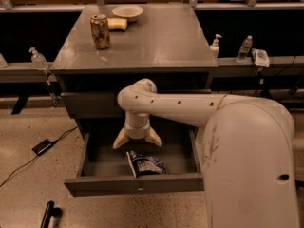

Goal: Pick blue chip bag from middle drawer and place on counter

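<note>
The blue chip bag (145,164) lies crinkled on the floor of the open middle drawer (135,184), near its front panel. My gripper (137,140) hangs from the white arm inside the drawer, pointing down, just above and slightly behind-left of the bag. Its two pale fingers (120,138) are spread wide and hold nothing. The counter (156,37) is the glossy grey top of the cabinet above the drawer.
An orange-brown soda can (100,31), a white bowl (127,12) and a yellowish sponge (117,23) sit at the counter's back left. The robot's white body (251,170) fills the lower right. Bottles (215,45) line ledges on both sides. A black cable and box (42,146) lie on the floor at left.
</note>
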Motion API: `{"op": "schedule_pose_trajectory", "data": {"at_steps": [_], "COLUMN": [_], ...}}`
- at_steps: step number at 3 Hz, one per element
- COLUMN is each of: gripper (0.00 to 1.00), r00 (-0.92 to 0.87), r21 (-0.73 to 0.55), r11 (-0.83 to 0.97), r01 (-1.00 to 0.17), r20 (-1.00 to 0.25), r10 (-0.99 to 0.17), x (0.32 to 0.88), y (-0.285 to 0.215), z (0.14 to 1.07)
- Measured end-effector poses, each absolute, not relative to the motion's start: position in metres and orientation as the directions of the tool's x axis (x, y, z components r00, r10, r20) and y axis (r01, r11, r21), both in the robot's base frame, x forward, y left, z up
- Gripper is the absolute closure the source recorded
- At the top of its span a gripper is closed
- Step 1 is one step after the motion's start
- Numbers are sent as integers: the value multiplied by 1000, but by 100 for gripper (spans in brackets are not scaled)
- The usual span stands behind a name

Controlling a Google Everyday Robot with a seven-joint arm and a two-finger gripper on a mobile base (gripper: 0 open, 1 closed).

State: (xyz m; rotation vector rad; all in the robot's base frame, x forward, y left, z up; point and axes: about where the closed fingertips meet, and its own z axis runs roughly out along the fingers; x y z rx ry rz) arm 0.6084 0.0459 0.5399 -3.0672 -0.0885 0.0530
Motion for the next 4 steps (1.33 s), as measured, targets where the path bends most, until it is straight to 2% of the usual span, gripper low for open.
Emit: {"op": "schedule_pose_trajectory", "data": {"at_steps": [1, 3, 4], "gripper": [0, 1, 31], "r00": [990, 986, 982], "r21": [-20, -11, -9], "r11": [-991, -992, -993], "r01": [133, 126, 115], "r20": [-35, -112, -148], "r10": [133, 126, 115], "x": [613, 630, 630], "y": [64, 59, 59], "z": [504, 433, 406]}}
